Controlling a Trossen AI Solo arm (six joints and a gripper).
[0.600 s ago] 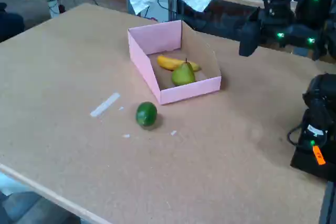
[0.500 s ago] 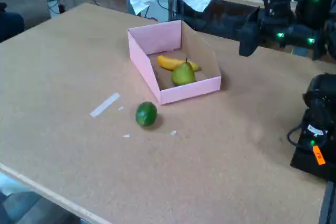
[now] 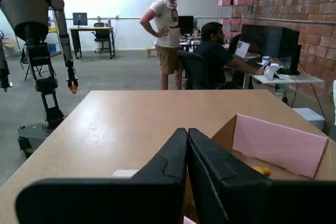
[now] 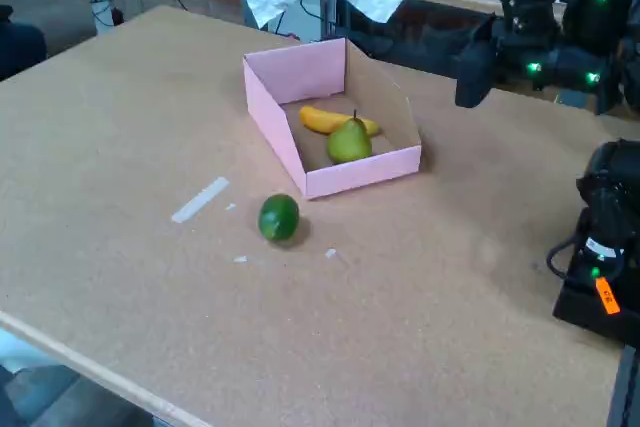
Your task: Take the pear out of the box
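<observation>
Fixed view: the pear [image 4: 349,142] sits upright in the box [image 4: 277,122], toward its near wall, touching or just in front of a banana [image 4: 322,120]. A lime [image 4: 279,217] lies on the desk [image 4: 130,117] just outside the box, nearer the camera. The arm hangs at far right, well apart from the box. In the wrist view the fingers [image 3: 187,132] are pressed together with nothing between them.

Table [image 4: 420,327] with box [image 4: 300,72], lime [image 4: 279,217]
</observation>
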